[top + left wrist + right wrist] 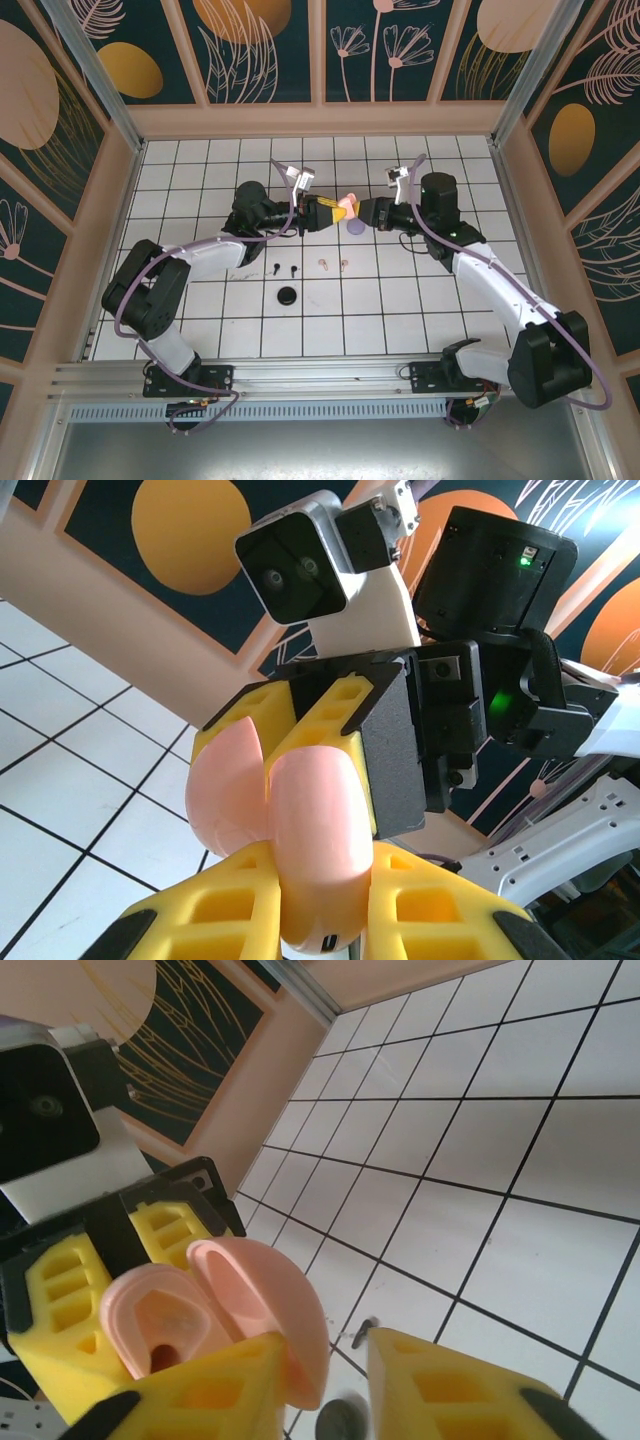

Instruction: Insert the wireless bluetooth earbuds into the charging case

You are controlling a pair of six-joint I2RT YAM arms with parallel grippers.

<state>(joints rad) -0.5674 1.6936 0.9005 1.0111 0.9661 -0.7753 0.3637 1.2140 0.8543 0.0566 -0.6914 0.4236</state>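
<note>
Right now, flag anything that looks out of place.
Nothing spilled or damaged. The glossy pink clamshell charging case hangs open in mid-air, clamped by the left gripper, while pink stemmed earbuds lie on the white tiled table.

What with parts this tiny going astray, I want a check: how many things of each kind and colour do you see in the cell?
Black earbuds: 2
Pink earbuds: 2
Black round disc: 1
Lilac round disc: 1
Pink charging case, open: 1
Total: 7
</note>
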